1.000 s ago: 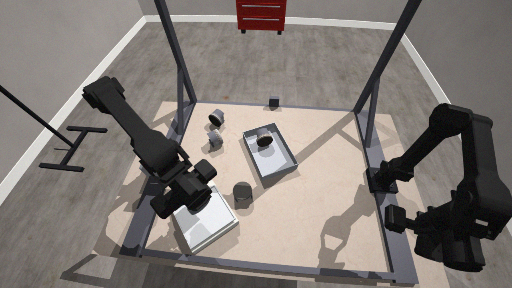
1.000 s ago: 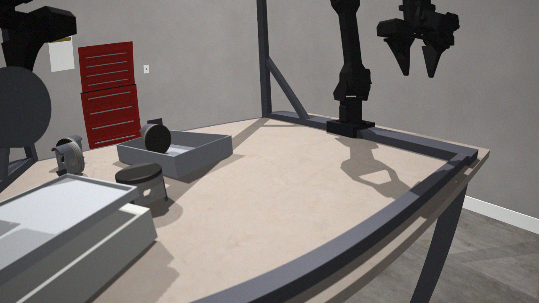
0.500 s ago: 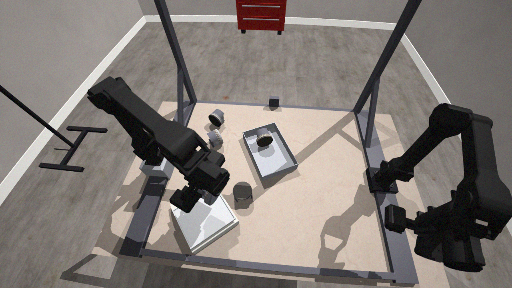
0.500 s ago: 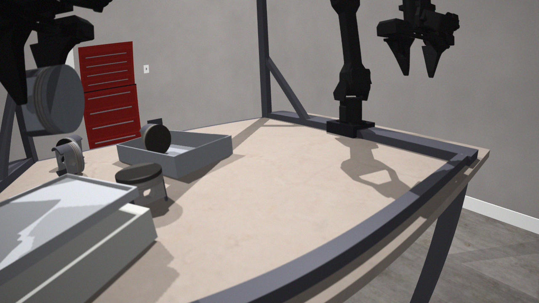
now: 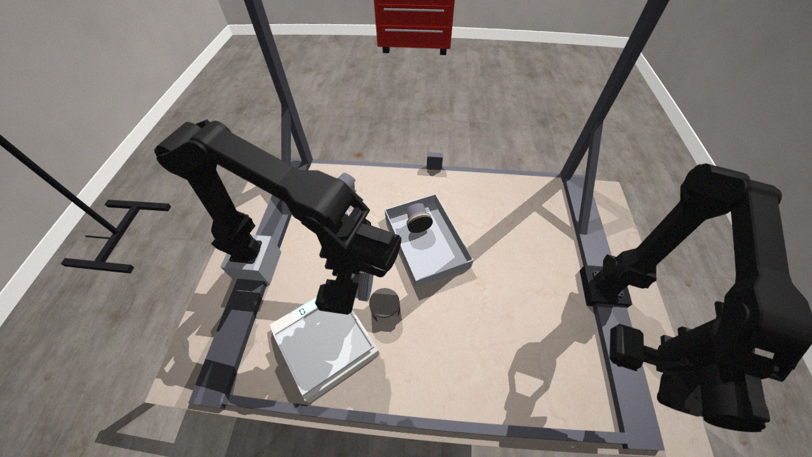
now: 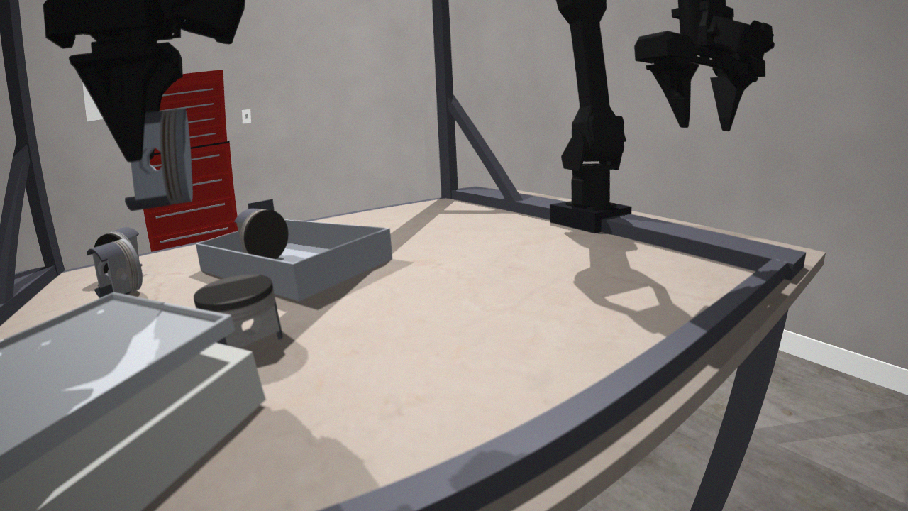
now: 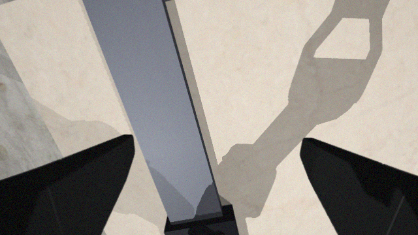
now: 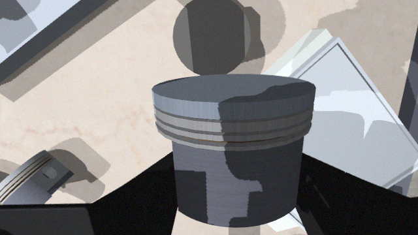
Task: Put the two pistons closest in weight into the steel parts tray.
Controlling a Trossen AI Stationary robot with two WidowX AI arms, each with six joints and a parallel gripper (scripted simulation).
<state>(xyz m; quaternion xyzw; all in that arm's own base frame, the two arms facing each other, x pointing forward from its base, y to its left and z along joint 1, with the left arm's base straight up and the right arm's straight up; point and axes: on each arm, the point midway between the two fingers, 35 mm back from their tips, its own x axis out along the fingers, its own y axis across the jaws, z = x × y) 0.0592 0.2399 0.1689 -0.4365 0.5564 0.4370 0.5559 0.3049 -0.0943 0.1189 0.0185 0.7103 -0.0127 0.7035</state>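
Both arms, left arm (image 5: 757,244) (image 6: 587,69) and right arm (image 5: 247,156) (image 6: 142,22), matte black throughout; long boxy links, rounded bulky elbow housings, open cutouts near wrists. Left arm's base plate (image 5: 587,298) (image 6: 562,218) black, rectangular, small screw-like dots on top; right arm's mounting block (image 5: 269,264) pale grey, boxy. Left arm's fingers (image 6: 676,91) and right arm's fingers (image 6: 117,104) black, wedge-shaped, tapering to narrow blunt tips, faint sheen along faces

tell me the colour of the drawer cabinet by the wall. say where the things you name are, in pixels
Red, with pale grey handles; the exterior view shows the drawer cabinet (image 5: 414,20) (image 6: 190,181) best.
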